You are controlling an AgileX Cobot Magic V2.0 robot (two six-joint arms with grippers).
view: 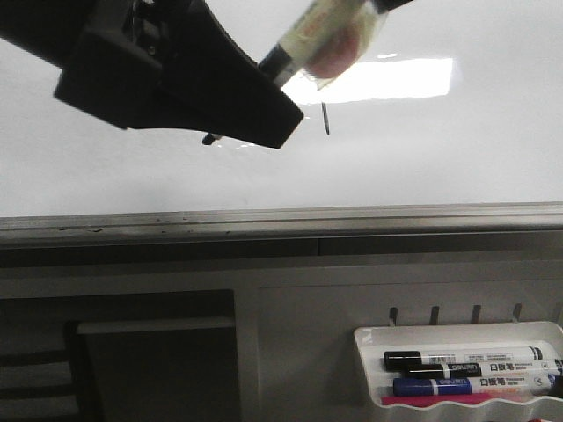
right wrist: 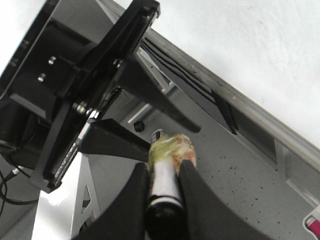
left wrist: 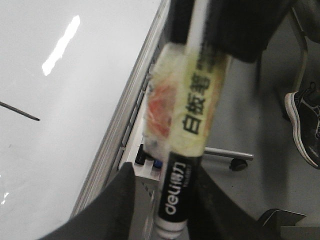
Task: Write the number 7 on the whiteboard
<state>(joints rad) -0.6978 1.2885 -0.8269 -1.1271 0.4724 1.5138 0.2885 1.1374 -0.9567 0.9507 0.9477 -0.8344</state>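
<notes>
The whiteboard (view: 440, 167) fills the upper front view, with a bright light reflection on it. A thin black stroke (view: 326, 119) is drawn on it, and it also shows as a line (left wrist: 20, 111) in the left wrist view. I cannot tell whether it forms the number 7. My right gripper (right wrist: 164, 165) is shut on the taped marker pen (right wrist: 167, 150). My left gripper (left wrist: 165, 170) is open around the pen's black end (left wrist: 175, 195), with a gap at one finger. In the front view the left gripper (view: 264, 88) hangs before the board and hides part of it.
The board's grey metal edge (view: 264, 220) runs across the front view. A white wavy-rimmed tray (view: 369, 338) at the lower right holds several markers. A chair caster (left wrist: 239, 164) and a person's shoe (left wrist: 302, 125) are on the floor.
</notes>
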